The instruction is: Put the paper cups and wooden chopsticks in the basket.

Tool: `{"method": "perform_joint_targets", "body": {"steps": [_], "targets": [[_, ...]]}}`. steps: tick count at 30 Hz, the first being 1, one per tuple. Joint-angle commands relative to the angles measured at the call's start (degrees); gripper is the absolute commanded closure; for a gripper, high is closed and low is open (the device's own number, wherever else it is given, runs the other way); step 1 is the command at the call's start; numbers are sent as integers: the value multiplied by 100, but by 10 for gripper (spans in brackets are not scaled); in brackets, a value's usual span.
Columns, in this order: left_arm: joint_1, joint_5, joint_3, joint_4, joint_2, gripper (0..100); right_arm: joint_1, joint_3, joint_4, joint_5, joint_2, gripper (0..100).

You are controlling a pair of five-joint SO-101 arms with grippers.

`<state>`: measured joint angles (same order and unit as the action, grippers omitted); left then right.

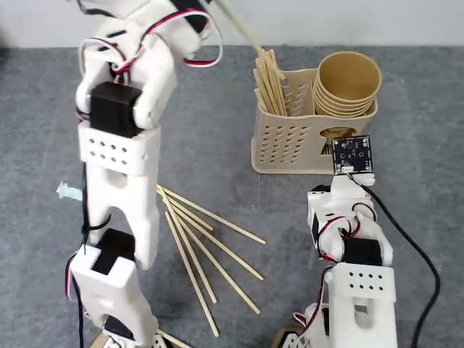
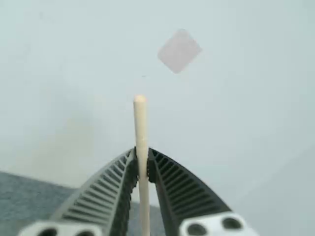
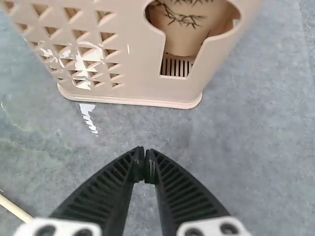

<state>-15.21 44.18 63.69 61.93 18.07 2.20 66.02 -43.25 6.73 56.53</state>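
Note:
My left gripper [image 2: 142, 169] is shut on a wooden chopstick [image 2: 141, 142], raised high near the table's far edge. In the high view that chopstick [image 1: 243, 30] slants down toward the beige basket [image 1: 290, 141], its lower end among several chopsticks [image 1: 272, 85] standing in the basket's left compartment. A stack of paper cups [image 1: 349, 81] sits in the right compartment. Several more chopsticks [image 1: 206, 250] lie fanned on the grey mat. My right gripper [image 3: 144, 167] is shut and empty, just above the mat in front of the basket [image 3: 133, 54].
A small pale blue scrap [image 1: 69, 191] lies on the mat left of the left arm. The right arm's black cable [image 1: 413, 254] trails along the mat's right side. One chopstick tip [image 3: 15, 209] shows beside the right gripper.

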Motion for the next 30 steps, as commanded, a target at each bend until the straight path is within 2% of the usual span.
{"method": "perform_joint_targets", "body": {"steps": [1,9,13,17,23,30], "targets": [[-211,-255,-400,-563,-53,988,57,-185,127,-44,154,980],[-404,-1152,-1763,-1424,-53,977,75,-185,180,-35,154,980],[-580,-1398,-1982,-1354,-114,882,75,-185,198,-35,154,980],[-589,-1380,-1807,-870,-220,755,75,-185,198,-35,154,980],[-527,-1371,-1525,334,-633,754,66,-185,189,-35,154,980],[-26,-958,-1534,1442,-1125,780,40,-176,180,-35,154,980]]}}
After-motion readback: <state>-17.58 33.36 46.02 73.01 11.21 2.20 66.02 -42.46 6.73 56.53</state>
